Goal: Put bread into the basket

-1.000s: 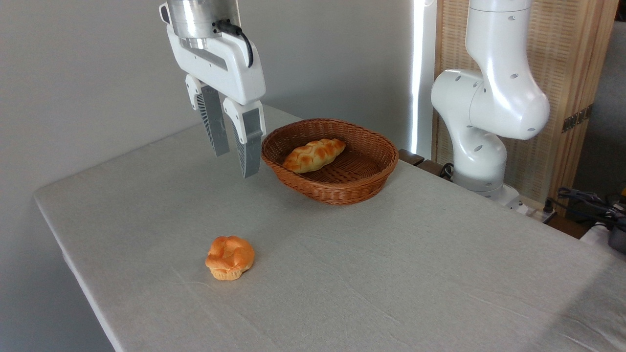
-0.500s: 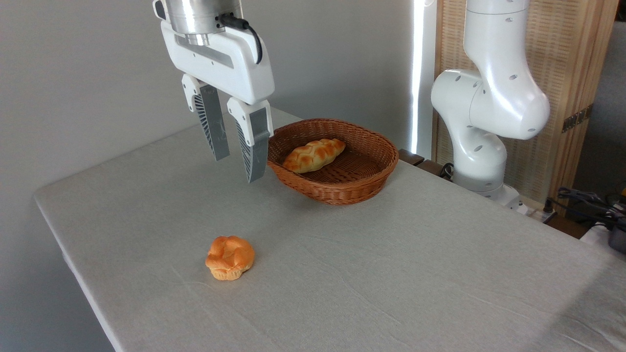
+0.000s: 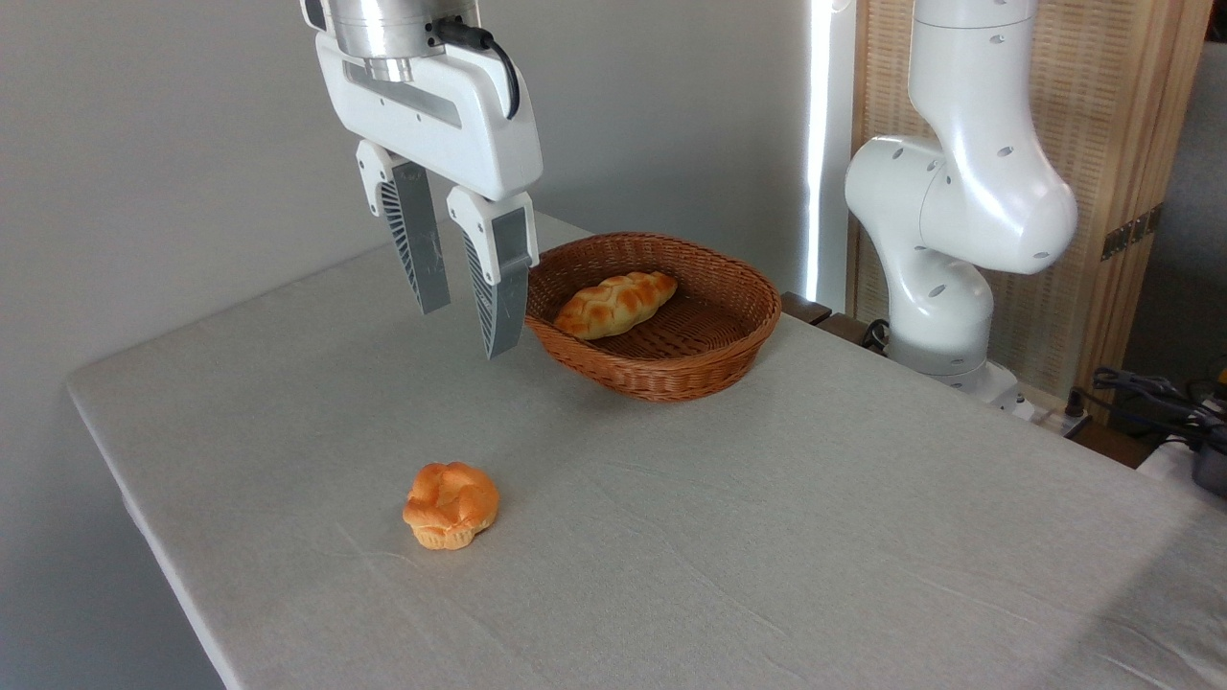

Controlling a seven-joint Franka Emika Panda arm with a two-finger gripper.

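Note:
The bread [image 3: 614, 304], a golden-brown braided loaf, lies inside the reddish-brown wicker basket [image 3: 671, 376] toward its left side. My gripper [image 3: 468, 331] hangs above the table just left of the basket, partly covering its left rim. Its two grey fingers stand open with nothing between them.
A small round orange-brown bun [image 3: 451, 505] sits on the grey tablecloth [image 3: 767, 537] near the front left. The arm's white base [image 3: 944, 287] stands at the back right, beyond the table's far edge. Cables [image 3: 1150, 398] lie at the far right.
The gripper moved right toward the basket over the last second, staying open and empty. The bread, basket and bun have not moved.

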